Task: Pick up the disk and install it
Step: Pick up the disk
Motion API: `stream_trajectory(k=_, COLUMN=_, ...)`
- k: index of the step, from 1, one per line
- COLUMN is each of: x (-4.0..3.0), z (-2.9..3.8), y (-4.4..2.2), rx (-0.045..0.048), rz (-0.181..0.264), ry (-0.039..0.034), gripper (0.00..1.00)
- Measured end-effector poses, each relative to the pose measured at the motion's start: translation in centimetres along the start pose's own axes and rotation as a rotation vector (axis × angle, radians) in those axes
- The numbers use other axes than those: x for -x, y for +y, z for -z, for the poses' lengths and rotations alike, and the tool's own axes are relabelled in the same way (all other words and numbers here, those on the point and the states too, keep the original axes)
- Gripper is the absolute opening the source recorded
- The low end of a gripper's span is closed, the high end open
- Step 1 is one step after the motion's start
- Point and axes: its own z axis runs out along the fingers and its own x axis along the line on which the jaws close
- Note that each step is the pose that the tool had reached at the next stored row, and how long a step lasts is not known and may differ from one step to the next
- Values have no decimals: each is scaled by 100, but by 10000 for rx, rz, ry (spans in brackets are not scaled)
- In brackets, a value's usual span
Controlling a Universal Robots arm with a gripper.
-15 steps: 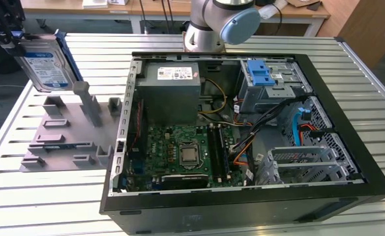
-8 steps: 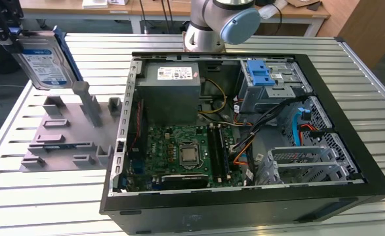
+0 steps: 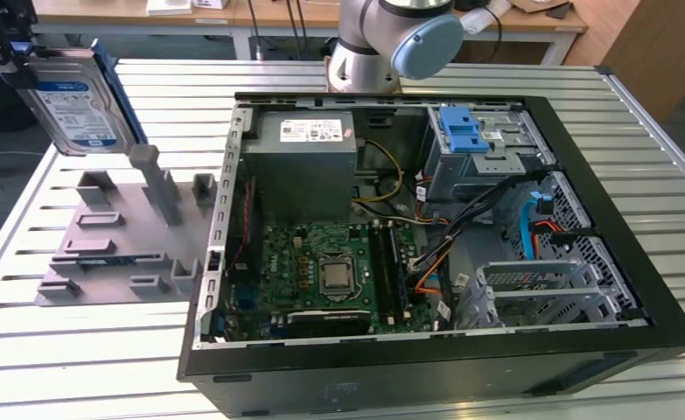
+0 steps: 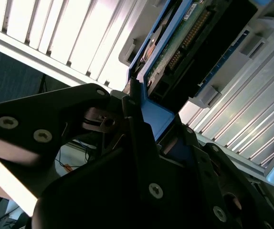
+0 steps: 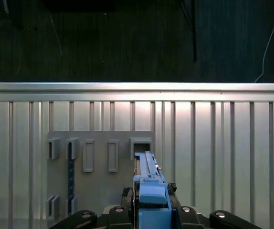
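Disk [image 3: 76, 103] is off the bench [image 3: 86, 350]: in the exterior view you see it held upright in the air at that view's left, over the grey fixture plate [image 3: 108, 241] and well apart from the open computer case [image 3: 412, 372]. In the first wrist view your tool [image 5: 152, 212] is clamped on the disk's blue-railed end, fingers tight against its sides.

Appearing here are one flat silver metal disk [image 3: 76, 101] with blue plastic side rails, one black gripper [image 3: 16, 57], one grey slotted plastic fixture plate [image 3: 97, 262], one open black computer case [image 3: 436, 359] and one slatted metal table [image 3: 86, 350].
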Motion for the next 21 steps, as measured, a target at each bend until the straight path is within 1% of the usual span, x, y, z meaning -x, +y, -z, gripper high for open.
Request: stream_trajectory(k=21, x=4, z=164, y=0, rx=0, rz=-1, ry=0, gripper=36)
